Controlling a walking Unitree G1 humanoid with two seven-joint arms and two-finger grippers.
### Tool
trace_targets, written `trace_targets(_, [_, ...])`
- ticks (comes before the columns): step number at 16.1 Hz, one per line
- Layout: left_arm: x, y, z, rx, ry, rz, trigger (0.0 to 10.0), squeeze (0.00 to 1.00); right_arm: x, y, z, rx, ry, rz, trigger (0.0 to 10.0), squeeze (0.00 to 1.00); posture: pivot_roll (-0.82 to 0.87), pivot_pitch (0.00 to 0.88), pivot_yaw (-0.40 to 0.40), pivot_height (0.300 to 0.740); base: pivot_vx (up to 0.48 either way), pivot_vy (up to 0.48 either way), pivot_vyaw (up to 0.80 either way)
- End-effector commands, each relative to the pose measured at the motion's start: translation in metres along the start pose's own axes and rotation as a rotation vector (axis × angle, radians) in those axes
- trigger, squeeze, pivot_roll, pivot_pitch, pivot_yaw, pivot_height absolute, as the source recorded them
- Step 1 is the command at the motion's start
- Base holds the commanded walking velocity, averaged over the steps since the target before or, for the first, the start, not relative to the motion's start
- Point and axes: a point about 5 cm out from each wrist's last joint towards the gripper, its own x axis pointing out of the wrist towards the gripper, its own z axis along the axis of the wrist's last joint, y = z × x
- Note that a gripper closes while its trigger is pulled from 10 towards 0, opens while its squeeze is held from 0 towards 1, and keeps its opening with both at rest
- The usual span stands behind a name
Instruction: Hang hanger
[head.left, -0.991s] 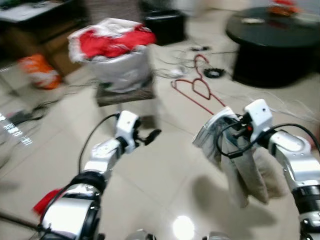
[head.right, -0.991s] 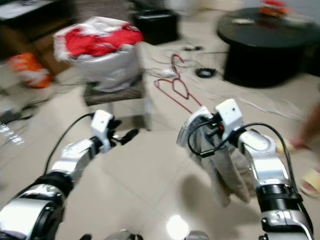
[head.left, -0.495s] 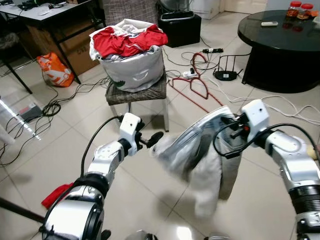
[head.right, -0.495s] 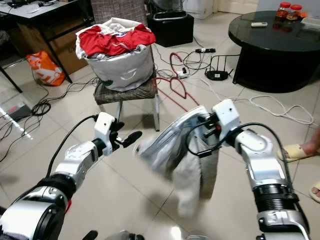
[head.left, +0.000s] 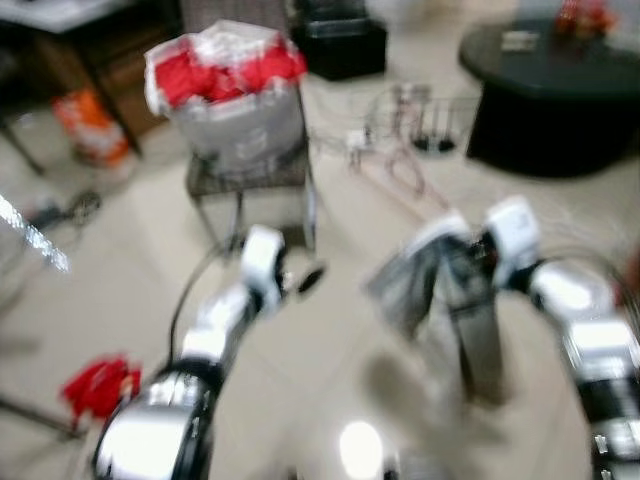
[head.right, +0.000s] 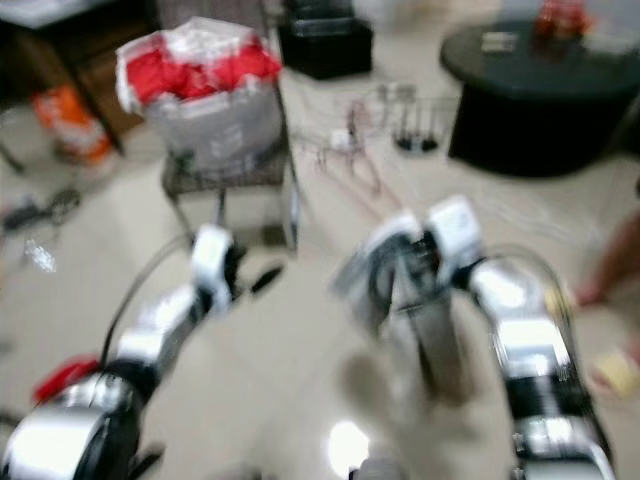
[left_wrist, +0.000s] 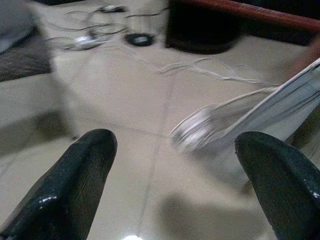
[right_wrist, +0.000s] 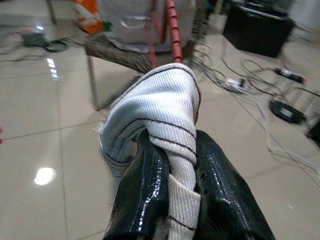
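Pinching a grey ribbed knit garment so it hangs off the floor, the right end effector is at right, the left end effector spread empty beside it.

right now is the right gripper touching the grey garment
Touching. In the right wrist view the right gripper has its two black fingers clamped on a bunched fold of the grey garment, the cloth pinched between them.

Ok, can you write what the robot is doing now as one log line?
right gripper: shut on grey garment | left gripper: open, nothing held | red hanger: off floor | head views: blurred
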Motion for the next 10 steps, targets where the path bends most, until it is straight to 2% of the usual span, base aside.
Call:
trace_targets(1, [0.0032,-0.0013,0.0067,0.006,-0.026,0.02,10.0,0.0,0.0008,-0.003,0.0144,-0.032,-0.064,-0.01,10.0,0.0,-0.23,0.0,0.16,0.74,0.0,0.0,0.53])
trace_targets(3, [0.0041,0.0003,0.0055,0.037,-0.003,0.08,10.0,0.0,0.0018,-0.0008,0.013,-0.016,-0.069,-0.006,10.0,0.0,-0.23,0.0,0.16,0.74,0.0,0.0,0.52])
trace_targets(5, [0.0037,0.0018,0.0055,0.031,-0.008,0.113,10.0,0.0,0.0022,-0.0003,0.0124,-0.011,-0.071,-0.005,10.0,0.0,-0.23,0.0,0.162,0.74,0.0,0.0,0.48])
trace_targets(9, [0.0051,-0.0062,0.0032,0.05,-0.026,0.124,10.0,0.0,0.0028,-0.0007,0.0107,-0.001,-0.075,-0.009,10.0,0.0,-0.23,0.0,0.162,0.74,0.0,0.0,0.45])
trace_targets(10, [0.0036,-0.0038,-0.0021,0.01,-0.011,0.178,10.0,0.0,0.0042,-0.0005,0.0069,0.013,-0.073,-0.024,10.0,0.0,-0.23,0.0,0.159,0.74,0.0,-0.349,0.42])
